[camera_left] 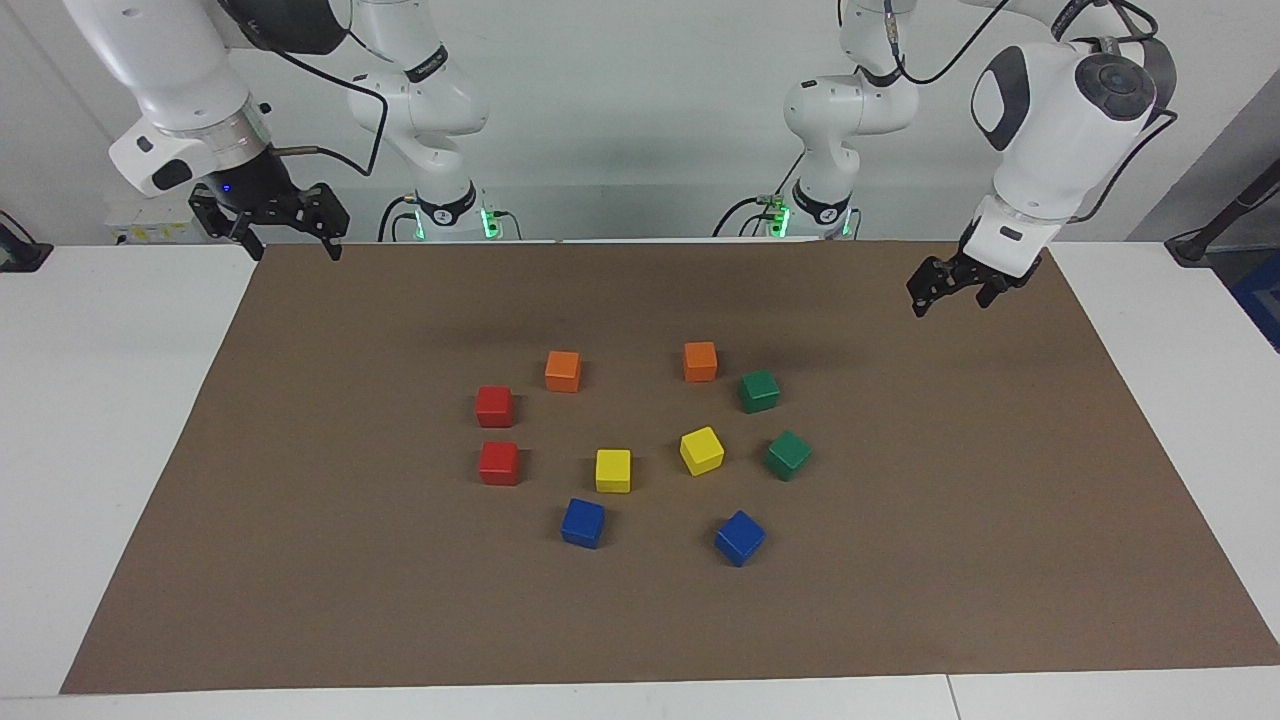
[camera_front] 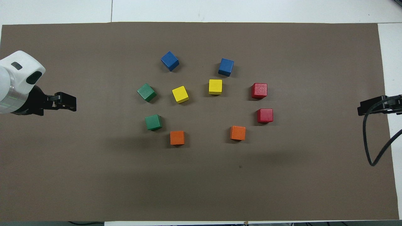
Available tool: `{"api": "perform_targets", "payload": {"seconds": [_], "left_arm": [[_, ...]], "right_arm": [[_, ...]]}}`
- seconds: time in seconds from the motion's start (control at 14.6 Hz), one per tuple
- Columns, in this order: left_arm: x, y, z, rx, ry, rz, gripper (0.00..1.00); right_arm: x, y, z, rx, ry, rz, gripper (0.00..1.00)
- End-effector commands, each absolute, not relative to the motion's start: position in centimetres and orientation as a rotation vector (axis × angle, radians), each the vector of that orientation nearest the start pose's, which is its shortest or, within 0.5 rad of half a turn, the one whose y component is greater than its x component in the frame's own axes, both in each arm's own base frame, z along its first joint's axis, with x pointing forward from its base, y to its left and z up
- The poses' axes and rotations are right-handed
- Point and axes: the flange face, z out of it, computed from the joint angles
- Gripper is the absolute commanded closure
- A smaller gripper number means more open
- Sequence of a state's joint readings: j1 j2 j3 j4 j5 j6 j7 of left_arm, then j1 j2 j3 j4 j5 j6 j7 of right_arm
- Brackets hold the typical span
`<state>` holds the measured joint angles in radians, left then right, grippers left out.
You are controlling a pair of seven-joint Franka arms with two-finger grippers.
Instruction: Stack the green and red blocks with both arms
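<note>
Two green blocks [camera_left: 759, 390] [camera_left: 788, 455] rest on the brown mat toward the left arm's end, also in the overhead view [camera_front: 153, 122] [camera_front: 146, 92]. Two red blocks [camera_left: 494, 406] [camera_left: 498, 463] sit toward the right arm's end [camera_front: 264, 115] [camera_front: 259, 90]. All four stand apart, none on another. My left gripper [camera_left: 950, 300] [camera_front: 70, 102] hangs open and empty above the mat's edge at its own end. My right gripper [camera_left: 297, 250] [camera_front: 361, 110] hangs open and empty over the mat's edge at its own end.
Two orange cubes [camera_left: 563, 371] [camera_left: 700, 361] lie nearest the robots. Two yellow cubes [camera_left: 613, 470] [camera_left: 701, 450] sit in the middle of the ring. Two blue cubes [camera_left: 583, 522] [camera_left: 739, 537] lie farthest out. The brown mat [camera_left: 900, 580] covers a white table.
</note>
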<state>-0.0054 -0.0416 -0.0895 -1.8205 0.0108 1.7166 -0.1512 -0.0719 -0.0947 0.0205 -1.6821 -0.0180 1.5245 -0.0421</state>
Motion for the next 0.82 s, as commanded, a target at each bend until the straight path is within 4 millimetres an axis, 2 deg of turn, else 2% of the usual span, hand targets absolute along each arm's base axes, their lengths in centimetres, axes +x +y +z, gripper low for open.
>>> {"api": "perform_targets", "payload": {"seconds": [0.0, 0.55, 0.75], "left_arm": [[53.5, -5.0, 54.3, -3.131, -0.085, 0.071, 0.0], [53.5, -5.0, 54.3, -3.131, -0.085, 0.071, 0.0], [53.5, -5.0, 54.3, -3.131, -0.085, 0.071, 0.0]], "right_arm": [[51.3, -3.1, 62.0, -3.139, 0.012, 0.077, 0.0], [51.4, -3.0, 62.0, -3.139, 0.012, 0.075, 0.0], [51.3, -1.0, 61.6, -3.14, -0.023, 0.084, 0.0]]}}
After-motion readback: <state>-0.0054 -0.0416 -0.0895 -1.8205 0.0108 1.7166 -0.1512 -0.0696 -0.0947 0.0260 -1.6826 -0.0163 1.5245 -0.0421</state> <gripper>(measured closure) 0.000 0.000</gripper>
